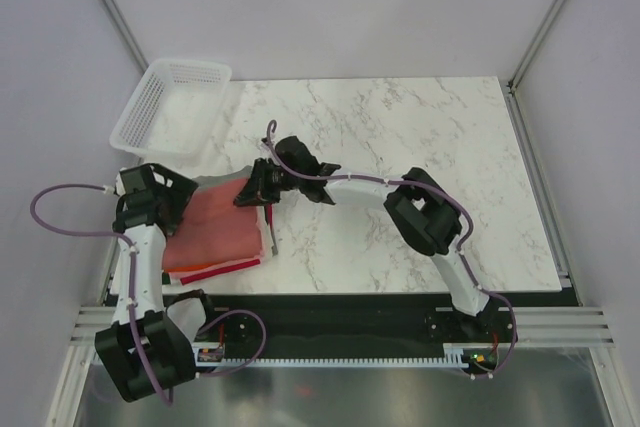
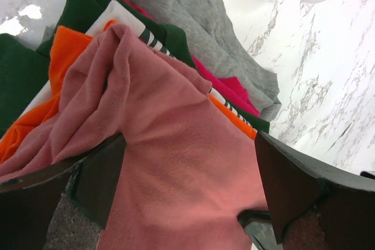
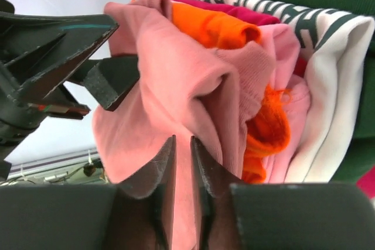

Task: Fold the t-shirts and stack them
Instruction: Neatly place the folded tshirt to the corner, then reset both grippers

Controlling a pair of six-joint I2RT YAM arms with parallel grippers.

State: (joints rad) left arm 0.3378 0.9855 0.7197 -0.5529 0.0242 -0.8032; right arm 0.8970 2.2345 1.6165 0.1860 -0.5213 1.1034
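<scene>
A dusty pink t-shirt (image 1: 218, 227) lies on top of a pile of folded t-shirts at the table's left. Under it show orange (image 2: 64, 57), grey (image 2: 193, 21) and green-and-white striped (image 3: 328, 33) cloth. My left gripper (image 2: 188, 144) hangs open just over the pink t-shirt (image 2: 170, 156), its fingers (image 2: 99, 180) wide apart on either side of the cloth. My right gripper (image 3: 183, 144) is at the pile's far right corner, shut on a fold of the pink t-shirt (image 3: 170, 68). In the top view it (image 1: 247, 192) reaches in from the right.
A white mesh basket (image 1: 170, 102) stands at the table's back left corner. The marble table (image 1: 400, 137) stretches to the right of the pile. The right arm (image 1: 430, 212) crosses the middle. The left arm (image 1: 145, 247) stands along the table's left edge.
</scene>
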